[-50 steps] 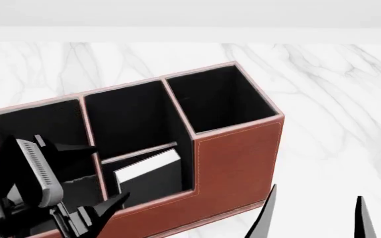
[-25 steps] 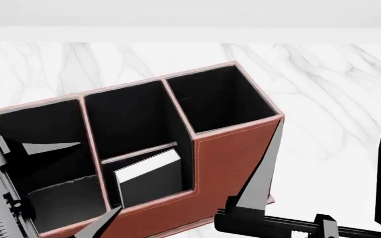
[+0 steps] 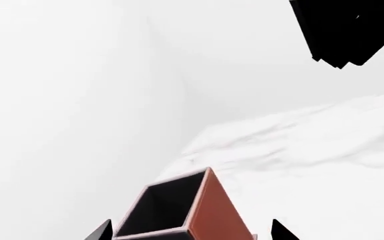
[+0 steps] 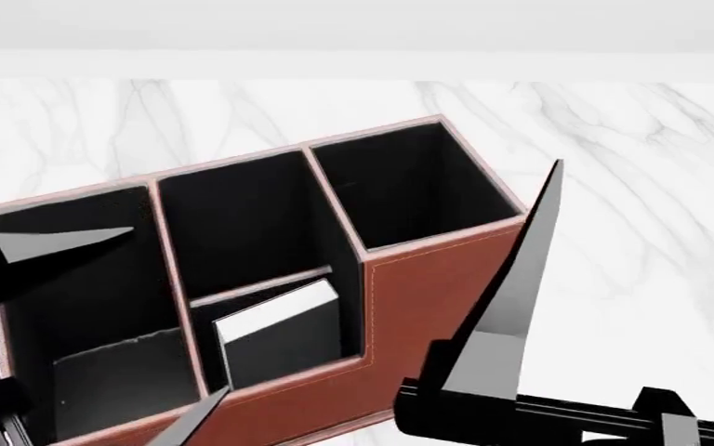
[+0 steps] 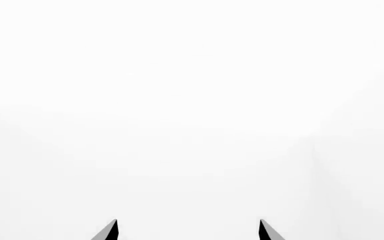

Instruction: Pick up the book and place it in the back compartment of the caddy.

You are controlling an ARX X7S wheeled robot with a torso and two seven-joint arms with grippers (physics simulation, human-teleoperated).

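Note:
The reddish-brown caddy (image 4: 419, 288) stands on the marble top in the head view. The black book (image 4: 280, 339), with its white page block up, leans inside the middle compartment (image 4: 295, 373), between the thin cross divider and the low wall. My left gripper (image 4: 174, 314) is open over the caddy's left end and holds nothing. In the left wrist view the left gripper (image 3: 190, 230) spans the caddy's (image 3: 209, 212) tall end. My right gripper (image 5: 188, 230) is open and empty, with one finger (image 4: 512, 279) raised in front of the caddy's right side. Its other finger is out of the head view.
The white marble tabletop (image 4: 630, 186) stretches right of and behind the caddy, up to a plain white wall (image 4: 332, 28). A black angular shape (image 3: 342, 30) sits in one corner of the left wrist view. I cannot tell what it is. The right wrist view is all white but for the gripper's two black fingertips.
The right gripper has risen into the head view beside the caddy. The left gripper is still over the left pocket. Book and caddy have not moved.

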